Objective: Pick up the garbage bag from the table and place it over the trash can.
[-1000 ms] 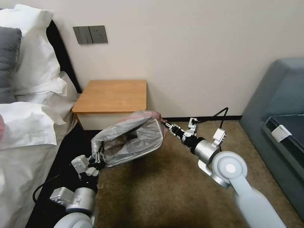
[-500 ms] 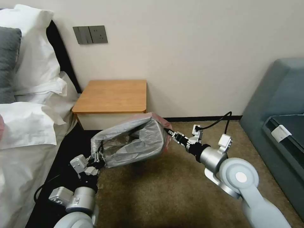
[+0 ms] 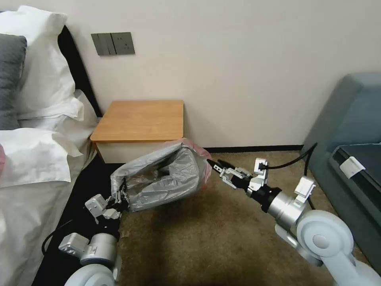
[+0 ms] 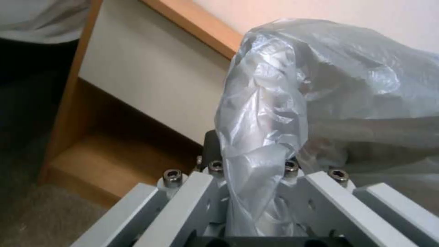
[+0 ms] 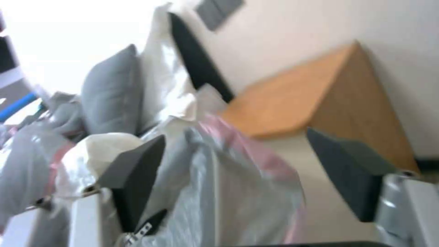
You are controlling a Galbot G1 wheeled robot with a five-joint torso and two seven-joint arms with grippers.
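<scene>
In left wrist view, left end effector pinching garbage bag; right end effector spread.

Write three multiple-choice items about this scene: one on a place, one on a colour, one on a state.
1. Where is the garbage bag?
A. On the table top
B. Low in front of the table
C. On the sofa

2. What colour is the bag's rim?
A. Green
B. Blue
C. Pinkish-red

3. How is the right gripper?
A. Jaws open, apart from the bag
B. Shut on the bag
C. Shut on a pillow

Answers:
1 B: the garbage bag sits below the front edge of the table.
2 C: the rim shows pinkish-red.
3 A: the right gripper has spread jaws beside the bag, while the left gripper is shut on it.
</scene>
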